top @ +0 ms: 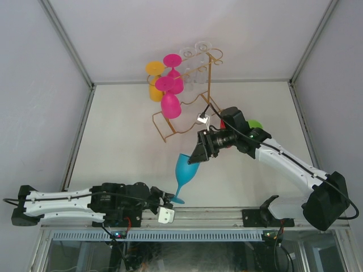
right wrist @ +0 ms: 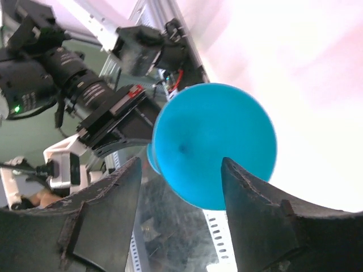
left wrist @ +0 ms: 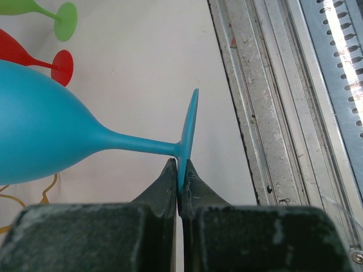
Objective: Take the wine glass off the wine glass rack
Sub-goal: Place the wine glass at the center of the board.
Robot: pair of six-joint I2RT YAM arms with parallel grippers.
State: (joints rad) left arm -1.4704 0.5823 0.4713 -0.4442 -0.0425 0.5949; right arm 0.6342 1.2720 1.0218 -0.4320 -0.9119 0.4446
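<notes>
We begin with the white worktop [top: 113, 130]. At its far end it carries the thin gold wire wine glass rack [top: 209, 85]. Two pink plastic goblets [top: 170, 103], a yellow goblet [top: 154, 76] and some clear glasses [top: 195, 59] hang upside down from the rack's rails. Their feet are caught above the wire, so the bowls dangle free.

The blue plastic wine glass [top: 186, 167] is off the rack. It is held in the air well in front of it, tilted, with the bowl towards the rack and the foot away from it. We read this as a handover or a set-down in progress. The left claw [left wrist: 178, 170] is pressed together on the thin edge of the foot disc, pinching it edge-on, and that alone carries the glass. The right claw [right wrist: 181, 161] is spread, one finger outside the bowl and the other over or in its open mouth. There the fingers could guard the bowl or let it go without knocking it.

Much is hidden:
- **Bowl contact:** the right wrist view is washed out by glare behind the bowl, so the pads seem clear of it, but we cannot be sure.
- **Foot of the glass:** its lower edge is buried between the left jaws.
- **Other glasses:** a green glass [left wrist: 62, 17] and a red glass [left wrist: 59, 67] lie to the right of the rack. From above they are mostly hidden behind the right arm. In the left wrist view their bowls are cut off at the frame edge.
- **Rack rails:** the hanging goblets cover much of them.
</notes>
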